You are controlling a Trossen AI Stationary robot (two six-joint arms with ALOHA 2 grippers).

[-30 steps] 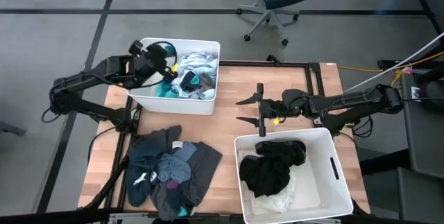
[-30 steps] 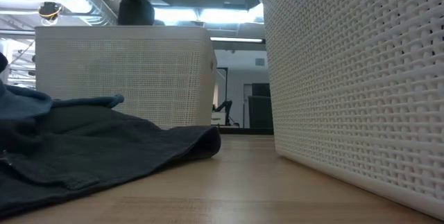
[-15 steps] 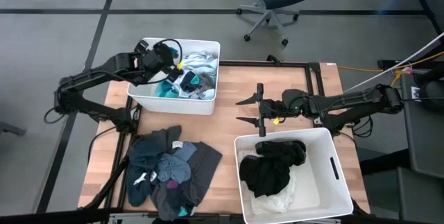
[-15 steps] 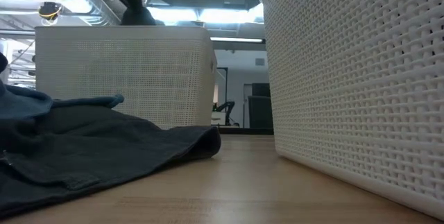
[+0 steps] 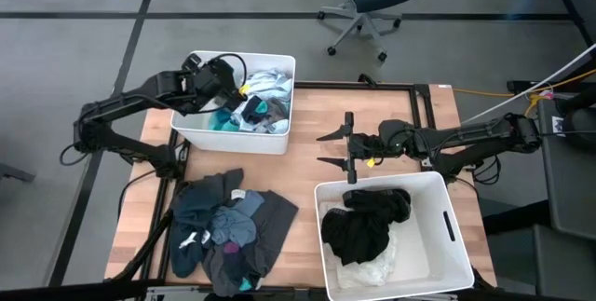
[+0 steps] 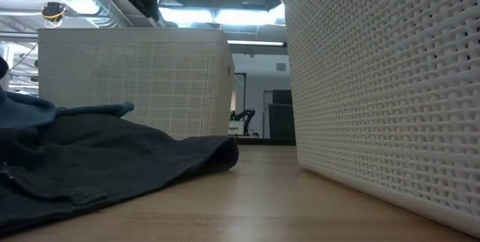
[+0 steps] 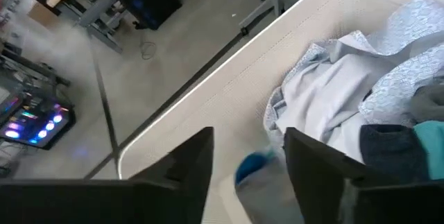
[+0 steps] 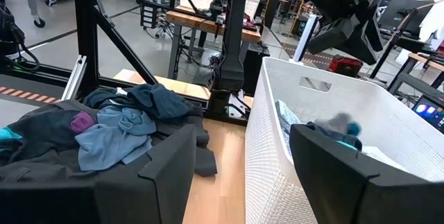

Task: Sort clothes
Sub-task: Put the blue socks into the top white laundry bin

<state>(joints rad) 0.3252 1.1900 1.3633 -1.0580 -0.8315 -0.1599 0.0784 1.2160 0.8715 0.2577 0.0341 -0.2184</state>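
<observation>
Spanning the bench (image 5: 307, 175), the unsorted clothes pile (image 5: 223, 231) lies near its front-left. Left claw (image 7: 246, 158), clenched a second ago, now stands released over the far bin (image 5: 191, 126); a blue item (image 7: 251, 167) drops in. Right claw (image 5: 328, 148) waits released mid-bench.

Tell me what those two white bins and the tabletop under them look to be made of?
The far bin and the near bin look like matte white moulded plastic: the low view shows their walls as a fine, regular lattice of tiny holes. The tabletop looks like pale wood, or perhaps a wood-look laminate, going by its plank-like stripes and warm grain.
</observation>
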